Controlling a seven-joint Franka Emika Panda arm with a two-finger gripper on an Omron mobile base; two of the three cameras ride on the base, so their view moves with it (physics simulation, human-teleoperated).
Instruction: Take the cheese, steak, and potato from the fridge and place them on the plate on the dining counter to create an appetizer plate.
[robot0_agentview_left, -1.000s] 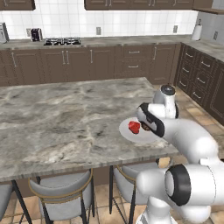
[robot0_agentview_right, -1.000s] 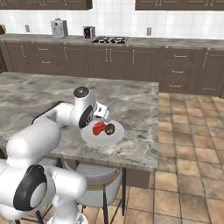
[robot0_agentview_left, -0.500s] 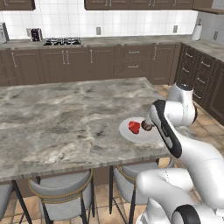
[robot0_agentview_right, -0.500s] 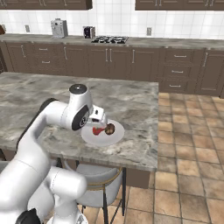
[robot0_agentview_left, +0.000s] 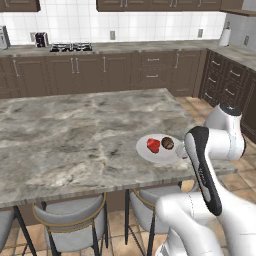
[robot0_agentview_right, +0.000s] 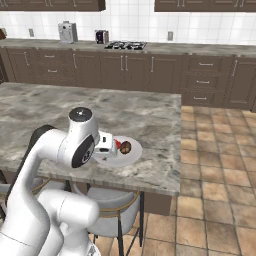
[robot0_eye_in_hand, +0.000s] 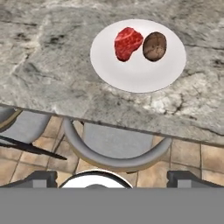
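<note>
Dining counter (robot0_agentview_left: 75, 130) edge beside plate (robot0_eye_in_hand: 140, 74)

Plate on the table
The steak (robot0_agentview_left: 153, 145) and potato (robot0_agentview_left: 168, 143) sit side by side on the plate (robot0_agentview_left: 150, 155), near the table (robot0_agentview_left: 75, 135) edge.

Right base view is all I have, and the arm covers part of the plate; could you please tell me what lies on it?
Observer: In the hand view, a steak and a potato lie side by side on the plate. There is no cheese on it.
Operator: Thank you. Is the tool holding anything?
Observer: No. The tool has its tips wide apart with nothing between them, and it looks over a stool at the counter edge.
</note>
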